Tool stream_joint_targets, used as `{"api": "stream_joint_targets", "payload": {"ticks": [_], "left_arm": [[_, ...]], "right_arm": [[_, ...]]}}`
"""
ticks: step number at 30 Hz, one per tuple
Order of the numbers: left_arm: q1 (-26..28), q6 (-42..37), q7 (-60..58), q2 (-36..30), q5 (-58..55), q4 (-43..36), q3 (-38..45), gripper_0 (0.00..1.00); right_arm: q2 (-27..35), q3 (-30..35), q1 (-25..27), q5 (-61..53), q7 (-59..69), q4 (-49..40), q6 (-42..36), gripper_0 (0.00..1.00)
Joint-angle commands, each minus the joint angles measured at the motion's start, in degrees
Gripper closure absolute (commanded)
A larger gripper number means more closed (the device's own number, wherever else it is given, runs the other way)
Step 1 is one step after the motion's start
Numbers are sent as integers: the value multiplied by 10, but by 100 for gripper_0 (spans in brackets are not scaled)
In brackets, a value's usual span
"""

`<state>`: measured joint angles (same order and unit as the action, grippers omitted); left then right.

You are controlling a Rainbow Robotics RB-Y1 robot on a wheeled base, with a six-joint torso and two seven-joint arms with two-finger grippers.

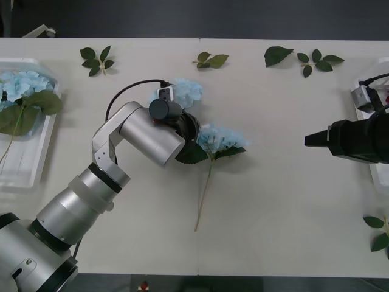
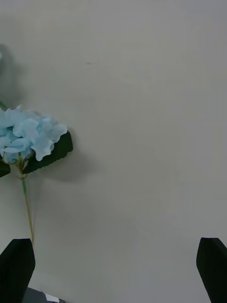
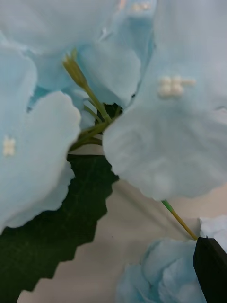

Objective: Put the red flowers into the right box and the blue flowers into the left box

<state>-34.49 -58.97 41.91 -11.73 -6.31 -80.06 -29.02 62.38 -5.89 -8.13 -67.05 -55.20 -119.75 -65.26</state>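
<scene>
Left gripper [image 1: 189,131] down among two blue flowers [image 1: 220,137] mid-counter — fluffy pale petals, serrated dark leaves, thin stem; its jaws are wide open. Right gripper [image 2: 113,270] spread wide, empty, hovering near the right box [image 1: 372,82]. Another hydrangea lies in the left box [image 1: 24,159], a glossy white rimmed tray. Loose leaf sprigs [image 1: 97,59] on the matte white counter [image 1: 279,201].

White table [image 1: 273,201] bears blue flowers [image 1: 220,137], leaf sprigs [image 1: 96,59], left box [image 1: 27,167]
</scene>
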Motion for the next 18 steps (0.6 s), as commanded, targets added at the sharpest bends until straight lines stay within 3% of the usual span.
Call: {"api": "stream_joint_targets", "payload": {"ticks": [1,9,18], "left_arm": [[-20,6,-26,7,31,-10,14,0],[-22,18,-41,7,75,-9,27,0],[-31,53,-50,7,84,3,36,0]], "right_arm": [[-13,-69,-61,54,110,-36,-18,0],[-54,-210,-135,199,242,-50,-23,0],[-140,-321,-218,272,385,-19,-67,0]]}}
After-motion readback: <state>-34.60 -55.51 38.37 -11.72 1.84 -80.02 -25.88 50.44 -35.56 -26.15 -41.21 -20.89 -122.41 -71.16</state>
